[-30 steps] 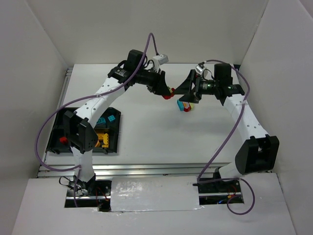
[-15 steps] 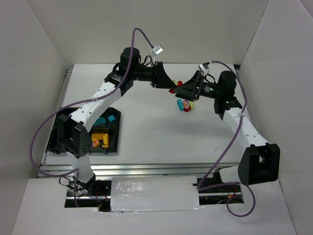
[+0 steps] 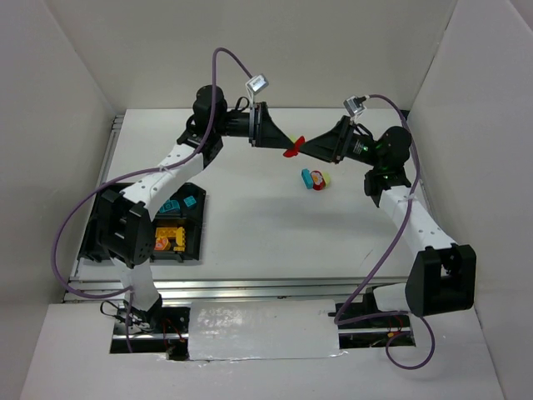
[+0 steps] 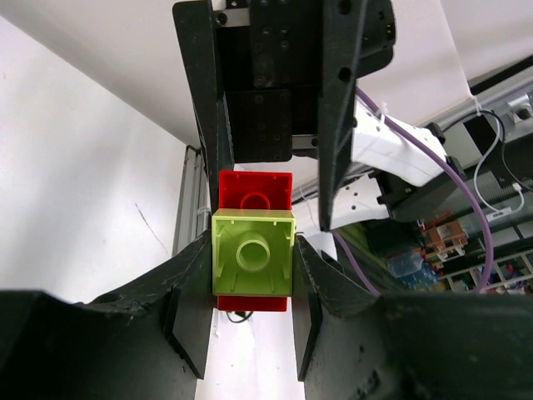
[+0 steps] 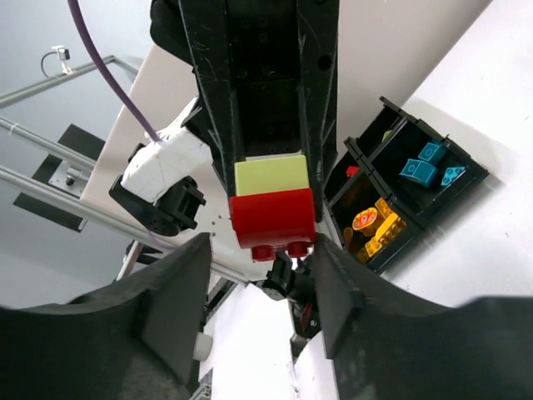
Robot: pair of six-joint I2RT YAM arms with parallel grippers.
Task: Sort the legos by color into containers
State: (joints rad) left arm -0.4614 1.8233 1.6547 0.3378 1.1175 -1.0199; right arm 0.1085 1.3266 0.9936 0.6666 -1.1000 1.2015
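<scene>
My left gripper (image 4: 251,250) is shut on a lime green lego (image 4: 251,265) with a red lego (image 4: 254,188) stuck to its far end, held in the air above the back of the table. The pair shows as a red spot (image 3: 291,150) between the two grippers in the top view. My right gripper (image 5: 262,246) faces it head-on, open, its fingers on either side of the red lego (image 5: 273,215) with a gap on the left side. The black tray of containers (image 3: 198,225) lies at the left and holds cyan (image 5: 420,171) and orange-yellow legos (image 5: 379,227).
A small cluster of cyan, red and yellow legos (image 3: 315,178) lies on the white table under the right gripper. White walls enclose the table on three sides. Purple cables loop from both arms.
The left gripper has lifted with the green-and-red pair. The right gripper has risen beside it, and its jaws have narrowed around the red lego.
</scene>
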